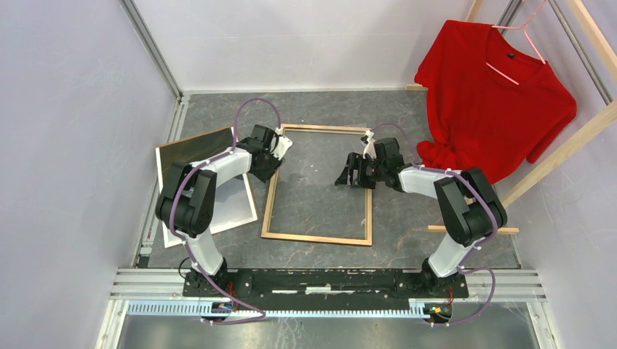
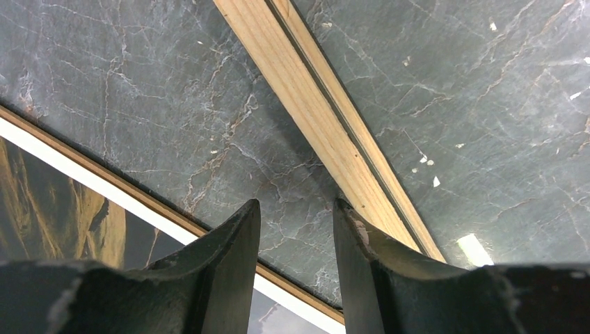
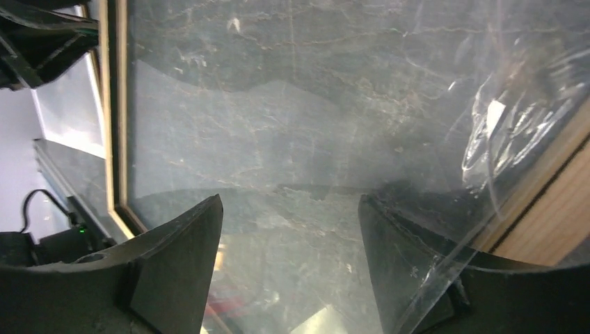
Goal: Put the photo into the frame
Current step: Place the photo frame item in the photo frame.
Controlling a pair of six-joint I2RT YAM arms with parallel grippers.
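Observation:
The frame (image 1: 271,200) lies in the middle of the table with its light wood back up. The photo (image 1: 234,205) lies left of it on a brown board, partly under my left arm. My left gripper (image 1: 285,145) is open and empty beside the middle of the frame's left rail. In the left wrist view (image 2: 296,212) it hovers over bare table between the wood rail (image 2: 313,118) and the photo's white border (image 2: 69,163). My right gripper (image 1: 343,177) is open inside the frame near its right rail. In the right wrist view (image 3: 289,209) a clear sheet (image 3: 313,104) lies in the frame, its edge across the right finger (image 3: 417,264).
A red shirt (image 1: 487,94) hangs on a wooden rack (image 1: 560,156) at the back right. A wooden bar (image 1: 473,229) lies by the right arm's base. Enclosure walls and a metal rail (image 1: 171,131) stand close on the left.

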